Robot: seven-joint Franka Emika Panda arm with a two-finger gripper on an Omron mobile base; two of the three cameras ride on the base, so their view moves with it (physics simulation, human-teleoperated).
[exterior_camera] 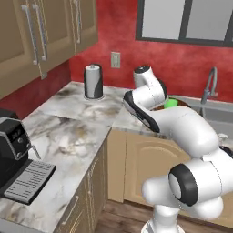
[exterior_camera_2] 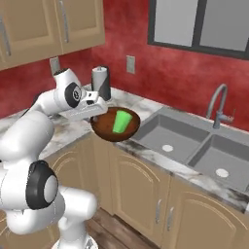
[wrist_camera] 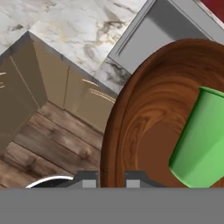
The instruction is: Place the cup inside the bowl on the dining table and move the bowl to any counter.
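A: Nearest first. Coffee machine [exterior_camera: 18,159] sits on the near counter wing in the left base view, not involved.

B: End effector [exterior_camera_2: 98,111]?

A: Narrow, clamped on the near rim of the bowl [exterior_camera_2: 115,125]. In the hand view the two fingertips [wrist_camera: 85,180] straddle the rim at the bottom edge, one outside, one inside. Rim pinch makes sense, bowl too wide to grab any other way.

B: Cup [exterior_camera_2: 121,121]?

A: Inside the bowl, leaning toward one side, green against the brown. So the nesting step looks done.

B: Where's the bowl now?

A: At the front edge of the counter [exterior_camera_2: 146,151], just left of the sink [exterior_camera_2: 168,133]. Part of it overhangs the cabinet fronts; hand view shows floor [wrist_camera: 39,144] beneath the rim. Cannot tell if it's resting or just above the surface.

B: Risk?

A: Release here and it could tip off the edge. I'd judge it needs to go further in.

B: Beyond that?

A: Paper towel roll [exterior_camera_2: 101,82] by the red wall, faucet [exterior_camera_2: 218,104] behind the sink.
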